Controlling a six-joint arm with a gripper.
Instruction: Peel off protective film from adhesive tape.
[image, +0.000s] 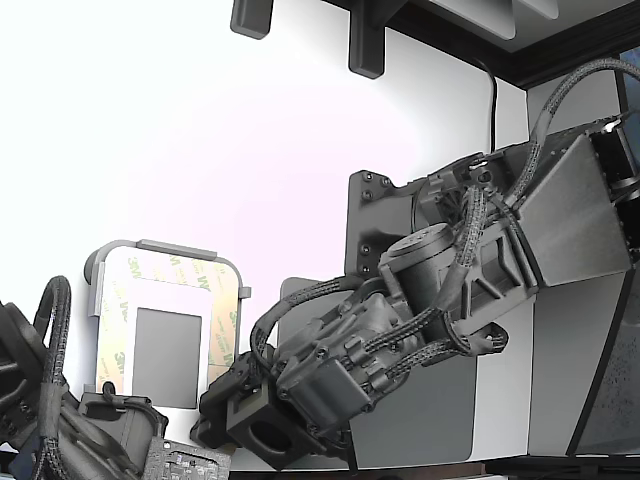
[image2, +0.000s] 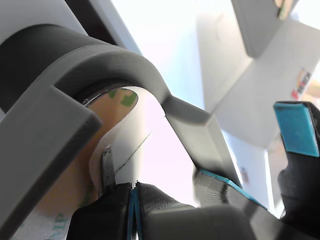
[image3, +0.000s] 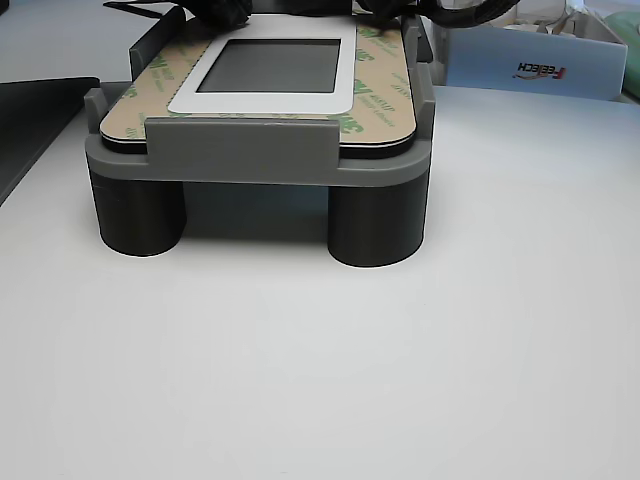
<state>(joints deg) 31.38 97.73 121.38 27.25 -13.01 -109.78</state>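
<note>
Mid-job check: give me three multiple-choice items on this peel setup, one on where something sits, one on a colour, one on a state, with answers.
1. Where does the light grey rounded-corner tray rest in the other view?
A. Flat on the white table
B. On dark cylindrical legs
C. On a cardboard box

2. What colour are the logos on the cream paper-like protective film?
A. Pale green
B. Red
C. Black

3. In the other view, how does the film lie along the near edge of the tray?
A. Rolled into a ball
B. Hanging off the tray
C. Lying flat around the small grey rectangle

Answers:
1 B: dark round legs lift the tray off the table.
2 A: the printed marks read pale green.
3 C: there the strips still border the rectangle, with no lifted edge showing.
</note>
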